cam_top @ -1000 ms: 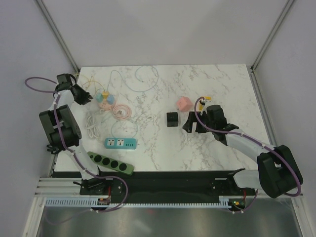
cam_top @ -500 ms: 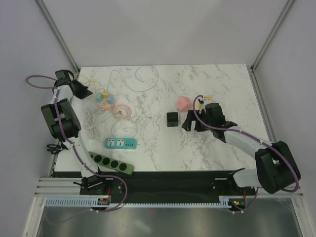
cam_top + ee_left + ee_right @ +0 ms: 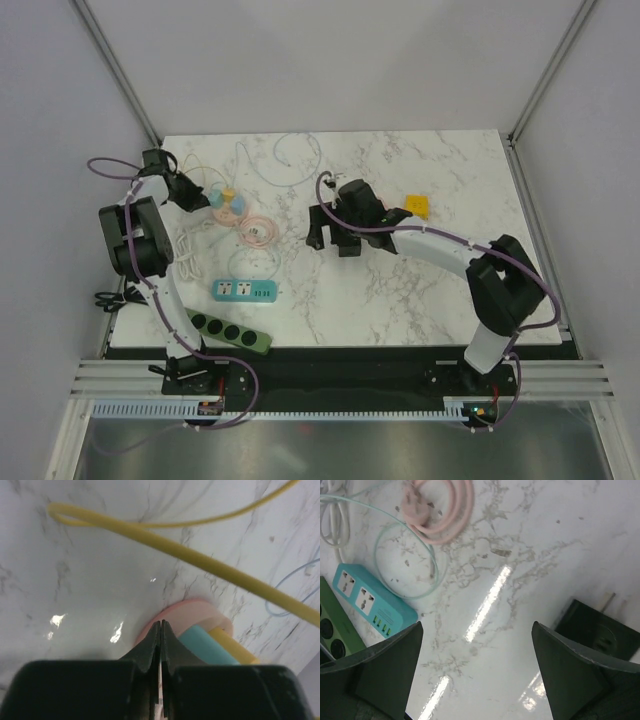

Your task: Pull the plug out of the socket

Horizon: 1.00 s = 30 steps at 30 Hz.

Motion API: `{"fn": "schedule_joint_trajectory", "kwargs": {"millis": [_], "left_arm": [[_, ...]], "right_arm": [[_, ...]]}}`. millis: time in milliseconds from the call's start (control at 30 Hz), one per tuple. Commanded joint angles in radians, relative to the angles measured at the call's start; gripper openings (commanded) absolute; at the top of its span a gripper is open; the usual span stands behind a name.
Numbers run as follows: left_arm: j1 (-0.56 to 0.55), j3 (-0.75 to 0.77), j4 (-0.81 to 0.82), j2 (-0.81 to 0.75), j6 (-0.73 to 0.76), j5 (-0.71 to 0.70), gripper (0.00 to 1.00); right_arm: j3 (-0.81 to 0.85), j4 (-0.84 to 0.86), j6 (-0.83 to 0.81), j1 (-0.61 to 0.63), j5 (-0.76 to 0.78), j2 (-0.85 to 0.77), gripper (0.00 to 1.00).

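A round pink socket (image 3: 192, 611) lies on the marble with a blue plug (image 3: 206, 646) and a yellow plug (image 3: 231, 643) standing in it; in the top view that cluster (image 3: 228, 206) is at the table's left. My left gripper (image 3: 160, 624) is shut, its tips at the socket's near edge just left of the blue plug, with nothing clearly between them. From above, the left gripper (image 3: 196, 198) sits just left of the cluster. My right gripper (image 3: 477, 626) is open over bare marble, near the table's middle (image 3: 328, 230).
A black cube (image 3: 598, 630) sits beside my right finger. A coiled pink cable (image 3: 438, 504), a teal power strip (image 3: 369, 600) and a green power strip (image 3: 224, 330) lie front left. A yellow cable (image 3: 200, 560) crosses the left wrist view. A yellow block (image 3: 417, 206) lies right.
The left gripper closed and moved right against the socket cluster, which shifted slightly right. The right arm swung left across the table, past the black cube. The pink cube no longer shows.
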Motion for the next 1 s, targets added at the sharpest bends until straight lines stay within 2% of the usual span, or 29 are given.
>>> {"fn": "schedule_joint_trajectory", "kwargs": {"millis": [0, 267, 400, 500, 633, 700, 733, 800, 967], "left_arm": [[-0.081, -0.119, -0.040, -0.105, 0.023, -0.005, 0.02], [-0.142, -0.409, 0.007, -0.287, -0.013, -0.023, 0.02], [-0.142, -0.480, 0.024, -0.392, -0.017, -0.023, 0.02], [-0.142, -0.488, 0.026, -0.448, -0.016, -0.016, 0.02], [-0.142, -0.466, 0.040, -0.462, -0.016, 0.062, 0.04], [-0.144, -0.459, 0.050, -0.458, -0.016, 0.070, 0.04], [-0.142, -0.459, 0.055, -0.453, -0.017, 0.069, 0.04], [-0.141, -0.445, 0.067, -0.423, -0.042, 0.114, 0.04], [-0.176, -0.346, 0.087, -0.318, -0.091, 0.221, 0.04]], "right_arm": [[0.178, -0.091, -0.010, 0.052, 0.045, 0.082, 0.98], [0.391, -0.136, -0.005, 0.109, 0.188, 0.243, 0.98], [0.451, -0.137, 0.001, 0.109, 0.243, 0.286, 0.98], [0.520, -0.133, -0.005, 0.109, 0.208, 0.330, 0.98], [0.588, -0.090, -0.103, 0.109, 0.139, 0.407, 0.97], [0.606, -0.044, -0.145, 0.107, 0.135, 0.430, 0.92], [0.614, -0.030, -0.187, 0.107, 0.109, 0.453, 0.84], [0.646, -0.001, -0.232, 0.107, 0.081, 0.488, 0.76], [0.719, 0.053, -0.364, 0.105, 0.001, 0.565, 0.77]]}}
